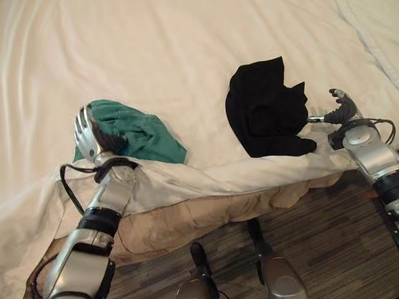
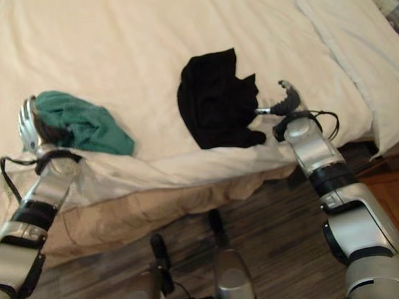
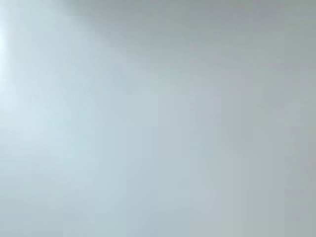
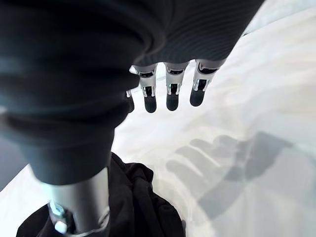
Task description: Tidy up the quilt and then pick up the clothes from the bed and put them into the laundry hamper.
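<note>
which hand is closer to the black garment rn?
Right. The right hand hovers beside the black garment, at its edge nearest that arm. The left hand is at the green garment, well to the left.

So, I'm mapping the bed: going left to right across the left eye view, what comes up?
Left hand → green garment → black garment → right hand.
</note>
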